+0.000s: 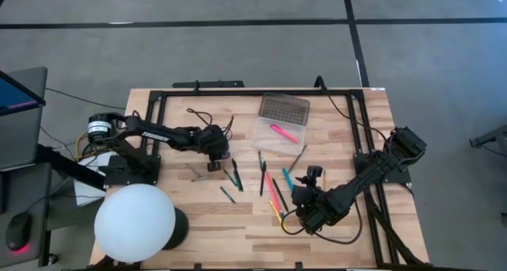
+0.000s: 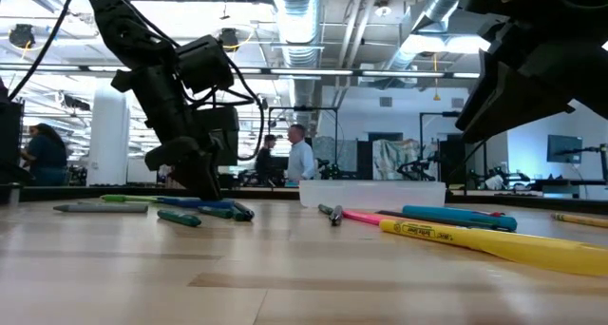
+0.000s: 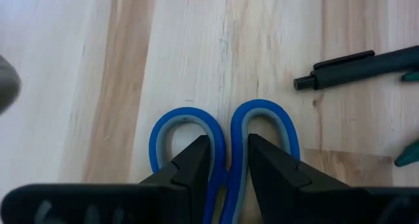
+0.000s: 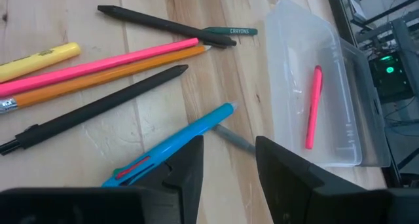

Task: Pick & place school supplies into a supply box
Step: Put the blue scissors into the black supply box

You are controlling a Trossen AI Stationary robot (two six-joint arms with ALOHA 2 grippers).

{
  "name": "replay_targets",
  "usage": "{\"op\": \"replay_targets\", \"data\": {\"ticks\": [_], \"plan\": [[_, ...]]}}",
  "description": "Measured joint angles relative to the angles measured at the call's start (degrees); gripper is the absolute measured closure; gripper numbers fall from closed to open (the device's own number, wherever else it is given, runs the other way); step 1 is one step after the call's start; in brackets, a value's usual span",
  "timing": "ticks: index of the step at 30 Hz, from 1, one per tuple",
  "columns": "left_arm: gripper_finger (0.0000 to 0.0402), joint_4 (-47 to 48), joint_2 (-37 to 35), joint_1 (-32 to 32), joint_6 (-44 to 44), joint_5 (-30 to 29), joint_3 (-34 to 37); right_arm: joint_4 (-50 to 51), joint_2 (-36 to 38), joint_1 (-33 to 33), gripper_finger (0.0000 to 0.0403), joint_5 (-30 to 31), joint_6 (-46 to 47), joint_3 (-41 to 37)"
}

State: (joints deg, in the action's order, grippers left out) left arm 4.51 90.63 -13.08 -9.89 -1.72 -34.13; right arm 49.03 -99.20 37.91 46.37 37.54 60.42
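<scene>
- Left gripper (image 3: 228,160): jaws partly closed around the two inner bars of the blue-handled scissors (image 3: 226,145), one jaw inside each handle loop; scissors lie flat on the desk (image 1: 333,223), left of centre.
- Right gripper (image 4: 228,162): jaws open, nothing between them; hovers over the blue pen (image 4: 171,145), just beside the supply box (image 4: 314,93).
- Supply box: open, one pink pen (image 4: 313,107) inside; dotted lid (image 1: 283,108) hinged back on the far side.
- Remaining supplies: pink pencil (image 4: 98,63), yellow highlighter (image 4: 39,60), black pens (image 4: 98,106), loose between box and right gripper.
- Risk: the grip catches only the thin handle bars, so the scissors may pivot or slip on lifting; judged, not seen.
- Risk: the right jaws may nudge neighbouring pens, which lie close together.
- View differences: left wrist view alone shows the jaws inside the loops; the high view shows only that gripper low over the desk. Right wrist view shows the box contents most clearly. Low view shows people in the room behind.
</scene>
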Motion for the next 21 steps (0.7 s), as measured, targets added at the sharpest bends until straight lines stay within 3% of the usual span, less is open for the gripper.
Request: {"op": "replay_targets", "data": {"ticks": [21], "plan": [[0.0305, 1.38, 0.09, -0.07, -0.12, 1.61, -0.11, -0.01, 0.00, 0.00, 0.0272, -0.15, 0.07, 0.00]]}}
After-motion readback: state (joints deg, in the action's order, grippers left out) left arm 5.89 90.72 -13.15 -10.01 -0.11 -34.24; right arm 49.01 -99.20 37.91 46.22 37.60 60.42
